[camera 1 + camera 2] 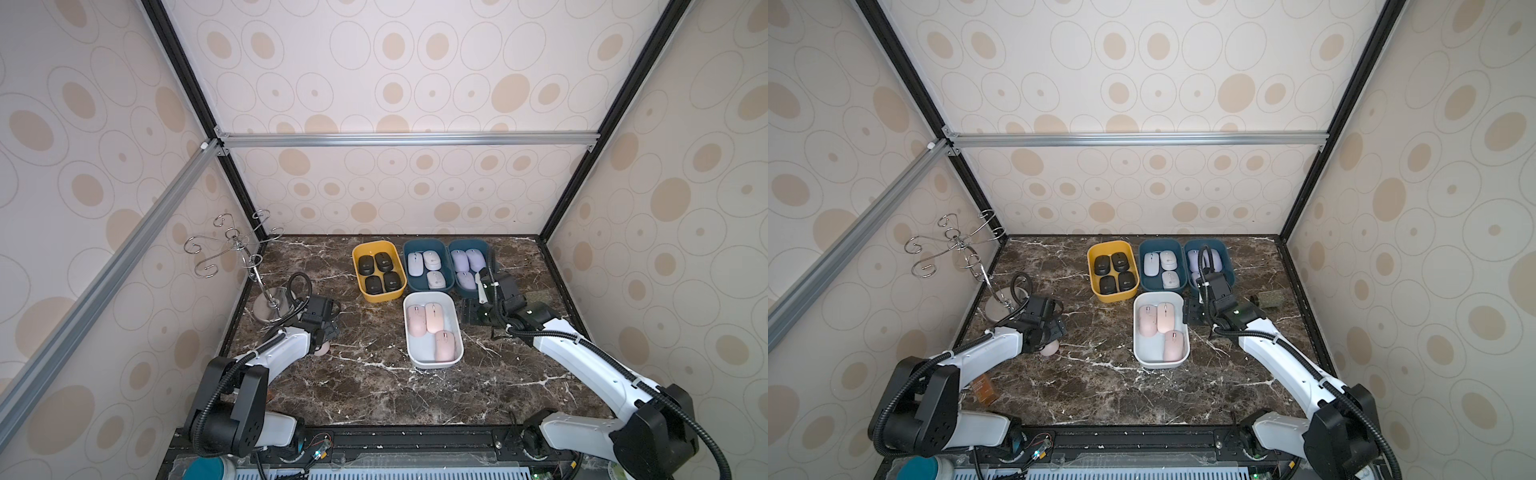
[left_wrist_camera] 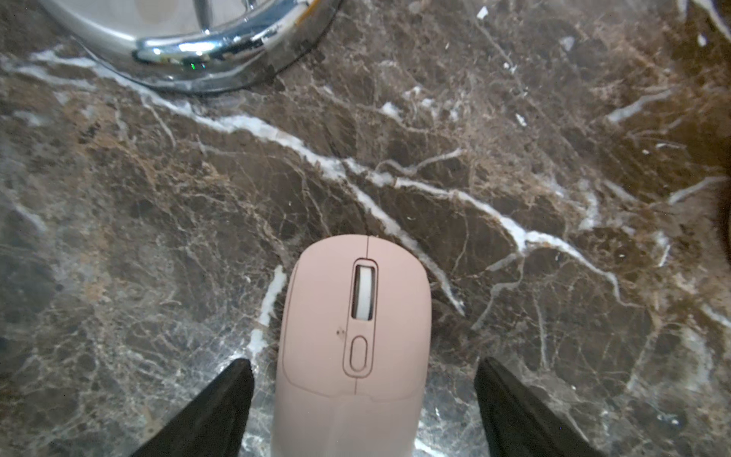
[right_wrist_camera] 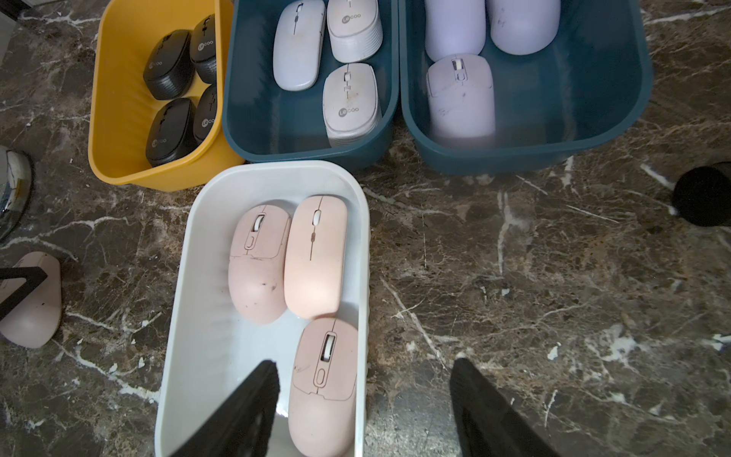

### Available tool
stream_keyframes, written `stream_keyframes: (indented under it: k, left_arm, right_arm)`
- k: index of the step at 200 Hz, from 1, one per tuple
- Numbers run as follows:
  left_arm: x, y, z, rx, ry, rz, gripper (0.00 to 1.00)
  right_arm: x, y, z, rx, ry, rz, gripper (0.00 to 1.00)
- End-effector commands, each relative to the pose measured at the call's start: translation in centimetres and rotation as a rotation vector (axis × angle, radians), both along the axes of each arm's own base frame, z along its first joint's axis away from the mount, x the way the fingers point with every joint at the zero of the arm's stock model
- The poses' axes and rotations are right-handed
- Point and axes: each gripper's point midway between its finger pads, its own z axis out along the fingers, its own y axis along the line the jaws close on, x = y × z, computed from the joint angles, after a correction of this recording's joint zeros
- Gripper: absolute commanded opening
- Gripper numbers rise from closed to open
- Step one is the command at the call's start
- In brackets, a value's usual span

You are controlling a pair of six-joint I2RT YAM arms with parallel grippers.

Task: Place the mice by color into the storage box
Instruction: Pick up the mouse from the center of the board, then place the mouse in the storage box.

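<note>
A pale pink mouse [image 2: 356, 336] lies on the marble table near the left side, half hidden under my left arm in a top view [image 1: 322, 349]. My left gripper [image 2: 364, 380] is open, one finger on each side of that mouse with a gap on both sides. Three pink mice [image 1: 432, 318] lie in the white storage box [image 1: 419, 353]. Several black mice [image 1: 376, 272] fill the yellow box [image 1: 356, 266]. White mice [image 1: 414, 264] and lavender mice [image 1: 459, 261] sit in two teal boxes [image 1: 407, 274]. My right gripper [image 3: 364, 380] hovers open over the white box's right wall.
A chrome hook stand [image 1: 272, 307] rises at the back left, its base close to my left gripper. A dark cylinder [image 1: 1268, 300] lies at the right, beside the right-hand teal box. Patterned walls close the table on three sides.
</note>
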Motion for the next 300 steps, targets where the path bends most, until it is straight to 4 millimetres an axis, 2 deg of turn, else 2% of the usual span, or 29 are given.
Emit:
stream_keyframes:
  k: [1, 27, 76, 86, 94, 104, 128, 159, 180, 196, 253, 264, 283, 300]
  left_arm:
    - [0.4, 0.3, -0.1, 0.011, -0.034, -0.004, 0.82]
    - [0.2, 0.2, -0.5, 0.013, -0.030, -0.019, 0.68]
    - [-0.5, 0.5, -1.7, 0.048, 0.021, -0.052, 0.71]
    - [-0.5, 0.5, -1.8, 0.050, 0.019, -0.063, 0.67]
    - [-0.5, 0.2, -1.9, 0.041, 0.015, -0.076, 0.58]
    - [-0.3, -0.1, -1.8, 0.029, 0.007, -0.086, 0.53]
    - [-0.1, -0.4, -1.0, 0.023, -0.008, -0.106, 0.50]
    - [0.5, -2.3, 2.0, -0.025, -0.072, -0.158, 0.49]
    - [0.6, -4.7, 4.2, -0.061, -0.117, -0.203, 0.48]
    - [0.4, -7.3, 5.6, -0.096, -0.148, -0.249, 0.48]
    - [-0.9, -20.2, 11.3, -0.216, -0.236, -0.486, 0.48]
    - [-1.3, -22.2, 12.0, -0.222, -0.232, -0.523, 0.48]
    - [-1.7, -24.3, 13.2, -0.232, -0.259, -0.548, 0.48]
    - [-2.6, -27.0, 12.7, -0.317, -0.245, -0.592, 0.48]
  right_arm:
    - [0.0, 0.0, -0.3, 0.003, 0.005, 0.006, 0.71]
    - [0.0, 0.0, -0.4, 0.001, 0.011, 0.006, 0.70]
    - [0.0, 0.0, -0.3, -0.001, 0.010, 0.005, 0.70]
    - [0.0, -0.1, -0.3, -0.004, 0.006, 0.002, 0.70]
    - [0.1, -0.2, -0.2, -0.005, 0.002, -0.001, 0.70]
    - [0.1, -0.1, -0.3, -0.005, 0.006, -0.001, 0.70]
    - [0.1, -0.2, -0.3, -0.010, 0.005, -0.002, 0.70]
    - [0.2, -0.3, -0.2, -0.013, 0.005, -0.008, 0.70]
    - [0.3, -0.5, -0.4, -0.025, 0.008, -0.017, 0.70]
    - [0.4, -0.6, -0.5, -0.031, 0.011, -0.021, 0.70]
    - [0.4, -1.2, -0.6, -0.056, 0.001, -0.042, 0.70]
    - [0.4, -1.2, -0.7, -0.055, 0.006, -0.040, 0.70]
    - [0.3, -1.4, -0.6, -0.063, 0.003, -0.046, 0.70]
    - [0.3, -1.7, -0.7, -0.071, -0.008, -0.055, 0.70]
